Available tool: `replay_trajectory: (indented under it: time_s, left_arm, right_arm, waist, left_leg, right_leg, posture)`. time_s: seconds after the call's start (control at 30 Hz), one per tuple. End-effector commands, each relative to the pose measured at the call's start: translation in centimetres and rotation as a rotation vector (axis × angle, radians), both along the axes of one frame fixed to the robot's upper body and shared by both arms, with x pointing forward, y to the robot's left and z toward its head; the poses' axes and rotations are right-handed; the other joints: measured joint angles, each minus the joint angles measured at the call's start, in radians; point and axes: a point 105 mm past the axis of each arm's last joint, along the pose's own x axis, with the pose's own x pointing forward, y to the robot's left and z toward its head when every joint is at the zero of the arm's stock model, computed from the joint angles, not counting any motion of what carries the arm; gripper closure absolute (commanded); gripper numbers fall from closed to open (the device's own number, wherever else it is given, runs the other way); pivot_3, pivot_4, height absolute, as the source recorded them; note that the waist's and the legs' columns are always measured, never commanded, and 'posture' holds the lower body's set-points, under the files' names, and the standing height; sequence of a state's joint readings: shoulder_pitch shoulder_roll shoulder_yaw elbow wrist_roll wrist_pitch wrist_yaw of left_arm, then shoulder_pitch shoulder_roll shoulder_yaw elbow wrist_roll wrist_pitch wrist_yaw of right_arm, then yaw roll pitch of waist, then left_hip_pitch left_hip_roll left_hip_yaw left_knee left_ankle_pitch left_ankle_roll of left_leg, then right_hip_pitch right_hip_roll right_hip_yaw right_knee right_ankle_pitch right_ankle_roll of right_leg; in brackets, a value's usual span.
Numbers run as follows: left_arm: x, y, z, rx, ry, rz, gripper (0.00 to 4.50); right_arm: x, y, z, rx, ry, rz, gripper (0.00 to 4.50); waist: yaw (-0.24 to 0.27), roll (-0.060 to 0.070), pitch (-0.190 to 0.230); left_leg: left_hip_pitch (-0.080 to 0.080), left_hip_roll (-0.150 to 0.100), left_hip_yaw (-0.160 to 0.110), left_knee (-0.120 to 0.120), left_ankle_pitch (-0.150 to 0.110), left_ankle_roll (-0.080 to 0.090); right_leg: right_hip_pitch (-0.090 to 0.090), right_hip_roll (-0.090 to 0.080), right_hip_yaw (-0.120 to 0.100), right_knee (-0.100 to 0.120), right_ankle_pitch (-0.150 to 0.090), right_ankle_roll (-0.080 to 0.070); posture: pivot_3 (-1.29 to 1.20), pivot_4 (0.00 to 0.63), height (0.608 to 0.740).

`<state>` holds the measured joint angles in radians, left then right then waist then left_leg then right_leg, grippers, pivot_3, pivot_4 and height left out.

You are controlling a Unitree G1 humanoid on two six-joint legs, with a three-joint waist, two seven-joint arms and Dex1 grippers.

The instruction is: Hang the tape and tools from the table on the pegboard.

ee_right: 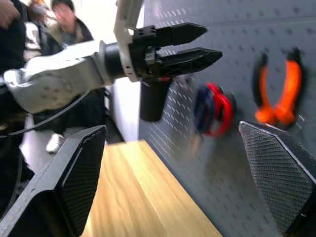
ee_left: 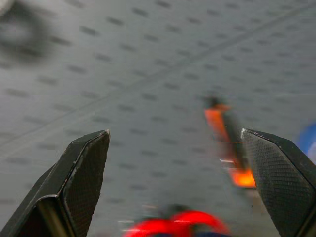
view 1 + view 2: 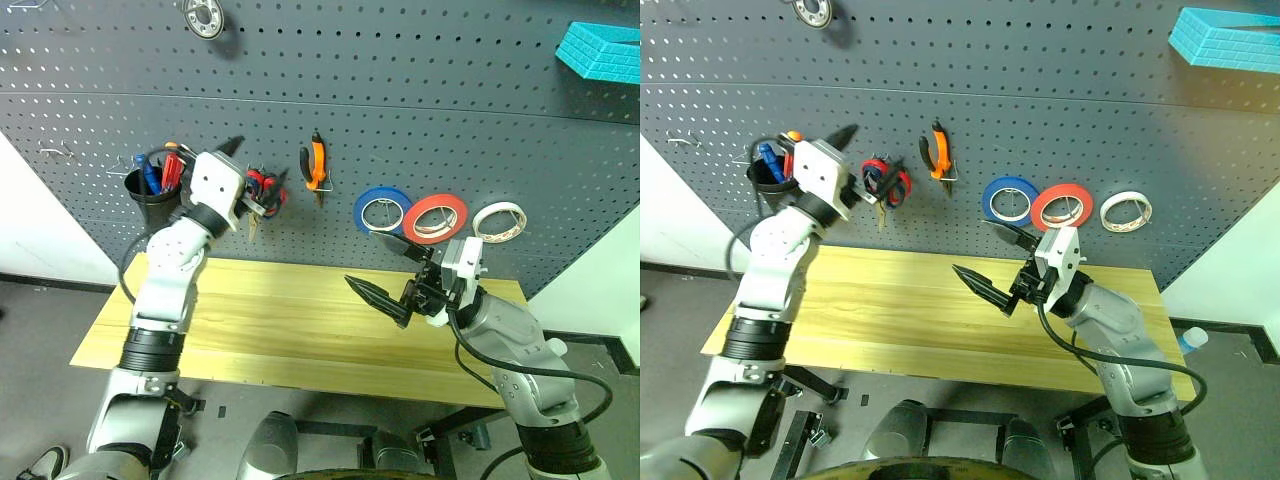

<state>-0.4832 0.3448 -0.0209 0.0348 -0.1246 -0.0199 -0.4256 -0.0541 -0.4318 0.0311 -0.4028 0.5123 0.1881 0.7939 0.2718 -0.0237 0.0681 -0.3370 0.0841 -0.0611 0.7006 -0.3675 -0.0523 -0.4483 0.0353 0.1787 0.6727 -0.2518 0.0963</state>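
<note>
The dark grey pegboard (image 3: 420, 110) carries the whitish tape ring (image 3: 500, 220) at the right. The orange-and-black pliers (image 3: 315, 165) hang near the middle. Left of them is a cluster of red and dark blue scissor handles (image 3: 266, 190). A red handle (image 3: 172, 168) stands in a black cup (image 3: 150, 195) at the far left. My left gripper (image 3: 250, 178) is open and empty, right in front of the scissors, pointing at the board. Open and empty too, my right gripper (image 3: 385, 270) hovers over the wooden table (image 3: 270, 320), below the rolls.
A blue roll (image 3: 380, 208) and a red-orange roll (image 3: 435, 218) hang between the pliers and the tape. A metal ring (image 3: 203, 16) hangs at the top left and a turquoise tray (image 3: 600, 50) at the top right. People (image 1: 64, 19) stand beyond the table's left end.
</note>
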Motion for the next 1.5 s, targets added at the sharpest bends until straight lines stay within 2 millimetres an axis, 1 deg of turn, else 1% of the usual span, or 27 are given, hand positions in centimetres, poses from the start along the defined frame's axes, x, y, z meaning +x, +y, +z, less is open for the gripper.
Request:
replay_trajectory:
  time_s: [0.03,0.1,0.2,0.27,0.37,0.43,0.53,0.63,0.7,0.77,0.93,1.07,1.17,1.5]
  left_arm:
    - [-0.3,-1.6,-0.8,0.011,0.068,-0.088,0.05]
    - [-0.5,-2.0,-2.6,0.062,0.130,-0.128,0.05]
    - [-0.8,-2.4,-4.9,0.088,0.241,-0.172,0.05]
    - [-1.1,-2.8,-6.7,0.124,0.312,-0.210,0.05]
    - [-1.4,-3.4,-8.4,0.151,0.382,-0.240,0.05]
    - [-1.6,-3.8,-9.1,0.166,0.404,-0.264,0.05]
    - [-2.0,-4.2,-9.9,0.192,0.434,-0.292,0.05]
    - [-2.5,-3.9,-12.2,0.247,0.526,-0.294,0.05]
    - [-2.9,-3.6,-13.9,0.307,0.578,-0.281,0.05]
    - [-3.2,-3.5,-14.8,0.340,0.603,-0.269,0.05]
    - [-3.1,-3.6,-15.0,0.289,0.617,-0.228,0.05]
    - [-3.3,-3.8,-15.6,0.293,0.620,-0.213,0.05]
    - [-3.3,-4.0,-15.6,0.281,0.621,-0.205,0.05]
    - [-3.0,-4.0,-15.4,0.262,0.608,-0.184,0.05]
  right_arm:
    - [0.1,-1.2,0.1,-0.047,-0.037,-0.036,0.00]
    - [0.0,-1.6,-0.6,-0.086,-0.021,-0.051,0.00]
    - [0.1,-2.4,-1.4,-0.115,-0.004,-0.080,0.00]
    - [0.2,-2.8,-2.1,-0.146,0.013,-0.103,0.00]
    - [0.4,-3.2,-3.7,-0.220,0.047,-0.119,0.00]
    - [0.4,-3.2,-4.9,-0.275,0.066,-0.117,0.00]
    - [0.3,-3.0,-6.1,-0.318,0.084,-0.112,0.00]
    - [0.2,-2.9,-7.4,-0.362,0.113,-0.106,0.00]
    - [0.3,-2.8,-7.7,-0.375,0.117,-0.103,0.00]
    - [0.6,-2.7,-7.8,-0.374,0.115,-0.105,0.00]
    - [1.1,-2.6,-8.7,-0.399,0.164,-0.102,0.00]
    - [1.2,-2.1,-9.0,-0.400,0.172,-0.081,0.00]
    - [1.4,-1.9,-9.3,-0.414,0.175,-0.072,0.00]
    - [1.6,-1.5,-9.3,-0.420,0.171,-0.045,0.00]
  waist:
    - [-0.011,0.000,0.000]
    - [-0.017,0.001,-0.001]
    - [-0.026,0.003,-0.002]
    - [-0.041,0.003,-0.002]
    - [-0.053,0.003,-0.002]
    - [-0.064,0.003,-0.002]
    - [-0.074,0.004,-0.003]
    - [-0.079,0.004,-0.003]
    - [-0.087,0.005,-0.004]
    - [-0.094,0.006,-0.004]
    - [-0.095,0.006,-0.005]
    - [-0.092,0.006,-0.005]
    - [-0.094,0.006,-0.005]
    - [-0.086,0.007,-0.006]
  left_leg:
    - [0.000,0.000,0.000,0.000,0.000,0.000]
    - [-0.001,0.000,0.000,0.000,0.000,0.000]
    - [0.000,0.000,0.000,0.000,0.000,0.000]
    - [0.000,0.000,0.000,0.000,0.000,0.000]
    - [0.000,0.000,0.000,0.000,0.000,0.000]
    - [0.000,0.000,0.000,0.000,0.000,0.000]
    - [0.000,0.000,0.000,0.000,0.000,0.000]
    - [0.001,0.000,0.000,0.000,0.000,0.000]
    - [0.001,0.000,0.000,0.000,0.000,0.000]
    - [0.001,0.000,0.000,0.000,0.000,0.000]
    - [0.001,0.000,0.000,0.000,0.000,0.000]
    - [0.001,0.000,-0.001,0.000,0.000,0.000]
    - [0.001,0.000,-0.001,0.000,0.000,0.000]
    - [0.001,0.000,-0.001,0.000,0.000,0.000]
  right_leg:
    - [0.000,0.000,0.000,0.000,0.000,0.000]
    - [0.001,0.000,0.000,0.000,0.000,0.000]
    - [0.003,0.000,0.000,-0.001,0.000,0.000]
    - [0.004,0.000,0.000,-0.001,0.000,0.000]
    - [0.004,0.000,0.000,-0.001,0.000,0.000]
    - [0.004,0.000,0.000,-0.001,0.000,0.000]
    - [0.004,0.000,0.000,-0.001,0.000,0.000]
    - [0.004,0.000,0.000,-0.001,0.000,0.000]
    - [0.004,0.000,0.000,-0.001,0.000,0.000]
    - [0.004,0.000,0.000,-0.001,0.000,0.000]
    - [0.004,0.000,0.000,-0.001,0.000,0.000]
    - [0.005,0.000,0.000,-0.001,0.000,0.000]
    - [0.004,0.000,0.000,-0.001,0.000,0.000]
    - [0.005,0.000,0.000,-0.001,0.000,0.000]
  posture:
    - [0.30,0.000,0.677]
    - [0.29,0.000,0.677]
    - [0.28,0.000,0.677]
    - [0.27,0.000,0.677]
    - [0.26,0.000,0.677]
    - [0.26,0.000,0.677]
    - [0.26,0.000,0.677]
    - [0.26,0.000,0.677]
    - [0.27,0.000,0.677]
    - [0.27,0.000,0.677]
    - [0.30,0.000,0.677]
    - [0.31,0.000,0.677]
    - [0.32,0.000,0.677]
    - [0.34,0.000,0.677]
